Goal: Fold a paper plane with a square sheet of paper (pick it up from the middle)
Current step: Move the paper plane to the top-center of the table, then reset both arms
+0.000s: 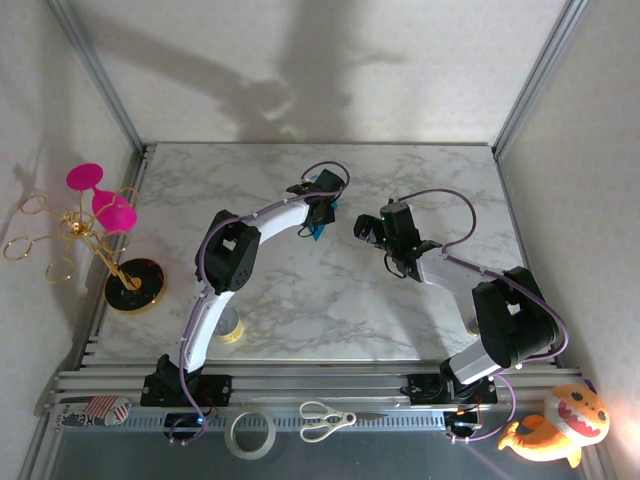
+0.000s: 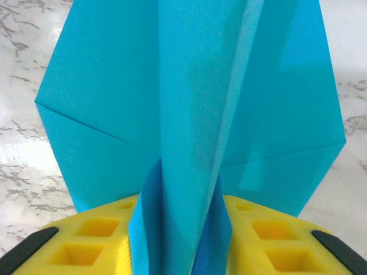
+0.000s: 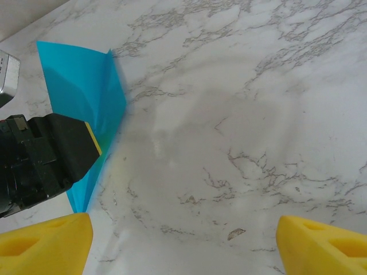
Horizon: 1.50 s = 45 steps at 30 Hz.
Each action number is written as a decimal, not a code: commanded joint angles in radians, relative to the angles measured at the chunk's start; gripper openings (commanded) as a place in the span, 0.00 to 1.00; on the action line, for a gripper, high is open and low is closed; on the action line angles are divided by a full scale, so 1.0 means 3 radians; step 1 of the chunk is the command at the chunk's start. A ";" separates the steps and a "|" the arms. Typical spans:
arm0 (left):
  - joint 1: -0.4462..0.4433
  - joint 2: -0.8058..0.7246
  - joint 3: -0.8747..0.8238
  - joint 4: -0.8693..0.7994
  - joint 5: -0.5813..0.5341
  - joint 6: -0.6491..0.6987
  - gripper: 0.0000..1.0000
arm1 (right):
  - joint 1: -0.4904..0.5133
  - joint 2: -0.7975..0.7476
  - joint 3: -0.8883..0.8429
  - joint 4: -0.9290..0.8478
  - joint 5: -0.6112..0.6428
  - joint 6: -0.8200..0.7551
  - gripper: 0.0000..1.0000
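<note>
Two grippers are over the marble table (image 3: 258, 114), and we start with the left gripper (image 2: 180, 243): its yellow pads (image 2: 86, 243) stand a little way apart, and the centre ridge of the paper plane (image 2: 189, 114) runs up through the gap between them. The teal paper touches both pads, bowing slightly on either side, but we cannot tell whether the pads are pinching the ridge or merely flanking it. Beyond the pads, the plane's two wings spread out to either side, each crossed by a slanted crease, with marble showing past their edges. Over to the right gripper (image 3: 183, 249): its jaws are spread wide, with nothing but bare marble between the yellow fingertips (image 3: 46, 246). From its wrist camera we see the plane ahead and off to the left, lying with its wings spread under the left arm's dark finger, well apart from the right fingertips.
</note>
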<state>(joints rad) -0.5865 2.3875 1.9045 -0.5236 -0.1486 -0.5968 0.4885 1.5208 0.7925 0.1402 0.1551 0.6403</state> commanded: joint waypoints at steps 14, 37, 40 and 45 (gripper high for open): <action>0.0007 -0.0425 0.0121 -0.0155 -0.0049 -0.0178 0.47 | -0.0011 0.0019 0.0052 -0.0037 0.0041 0.0016 0.85; 0.0222 -0.3899 -0.3314 0.1994 -0.1738 0.0551 1.00 | -0.0234 -0.0984 -0.0041 0.0376 0.1472 -0.1403 0.99; 0.0329 -0.4407 -0.4068 0.2547 -0.1887 0.0881 0.99 | -0.0272 -0.1064 -0.0365 0.0766 0.1667 -0.1678 0.99; 0.0674 -0.4930 -0.4881 0.2980 -0.2032 0.1035 1.00 | -0.0529 -0.1195 -0.0795 0.1094 0.1763 -0.1695 0.99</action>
<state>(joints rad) -0.4408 0.9623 0.5098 0.2226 -0.6834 -0.3492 0.3695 1.1957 0.6041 0.3637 0.6090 0.1768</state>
